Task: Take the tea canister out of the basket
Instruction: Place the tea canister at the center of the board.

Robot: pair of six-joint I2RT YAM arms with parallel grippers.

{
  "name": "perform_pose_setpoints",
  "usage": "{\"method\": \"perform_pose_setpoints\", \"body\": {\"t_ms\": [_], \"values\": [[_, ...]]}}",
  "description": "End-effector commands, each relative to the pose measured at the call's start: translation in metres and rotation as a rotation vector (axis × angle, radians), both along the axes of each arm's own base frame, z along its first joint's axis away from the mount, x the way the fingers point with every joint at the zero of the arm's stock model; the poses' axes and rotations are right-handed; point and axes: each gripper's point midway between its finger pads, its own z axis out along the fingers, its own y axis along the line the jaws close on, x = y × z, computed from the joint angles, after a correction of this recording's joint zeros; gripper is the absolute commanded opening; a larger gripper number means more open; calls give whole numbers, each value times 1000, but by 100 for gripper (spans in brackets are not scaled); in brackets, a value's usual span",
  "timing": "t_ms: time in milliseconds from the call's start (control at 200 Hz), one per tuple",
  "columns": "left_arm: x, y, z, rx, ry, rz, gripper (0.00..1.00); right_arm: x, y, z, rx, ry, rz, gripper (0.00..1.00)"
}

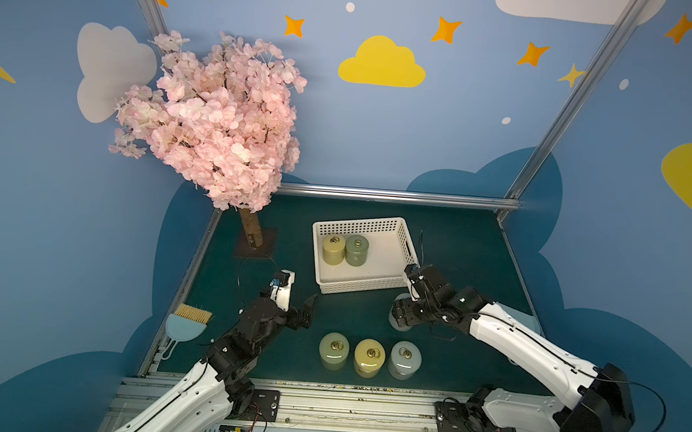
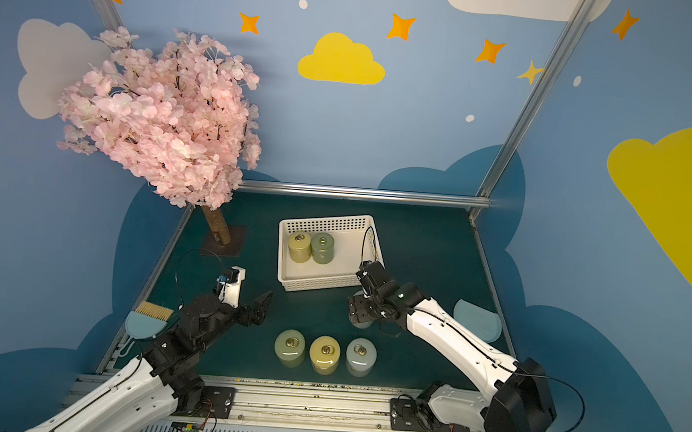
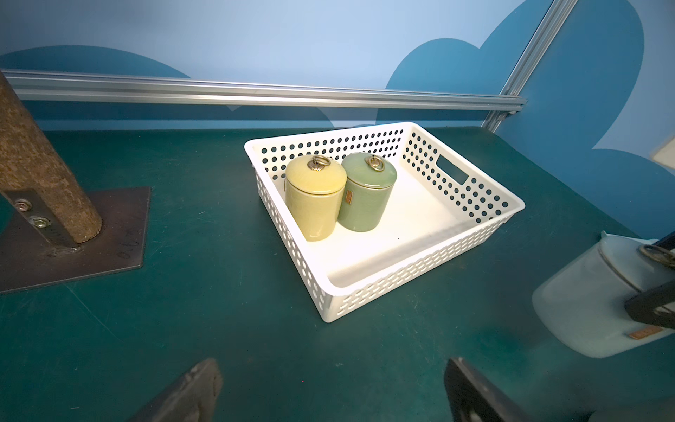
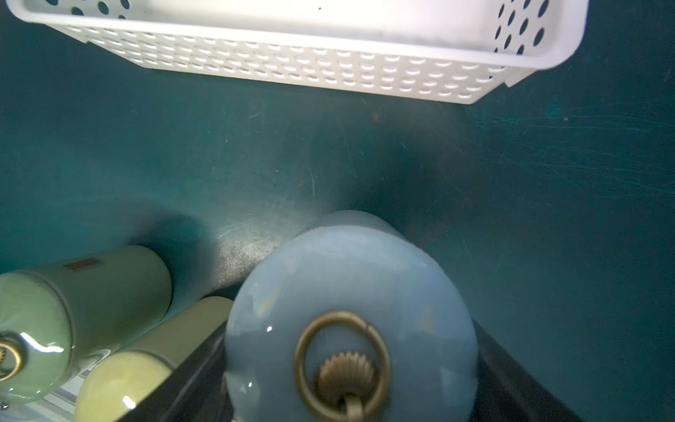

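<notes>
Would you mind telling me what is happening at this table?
The right gripper is shut on a pale blue canister, holding it just in front of the basket. A yellow canister and a green canister stand inside the basket. Three more stand in a row near the front of the table. The left gripper hangs open, holding nothing.

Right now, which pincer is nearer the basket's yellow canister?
Left. The left pincer is off the basket's front corner nearest the yellow canister; the right pincer, gripping a pale blue canister, off the other.
</notes>
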Motion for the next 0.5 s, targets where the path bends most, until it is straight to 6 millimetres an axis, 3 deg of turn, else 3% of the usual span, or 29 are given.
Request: {"method": "perform_pose_setpoints", "body": {"t_ms": [0, 496], "values": [[2, 2, 0, 4, -15, 8, 100, 13, 8, 12, 45, -74, -30, 62], [2, 2, 0, 3, -16, 8, 100, 5, 6, -12, 39, -34, -48, 62]]}}
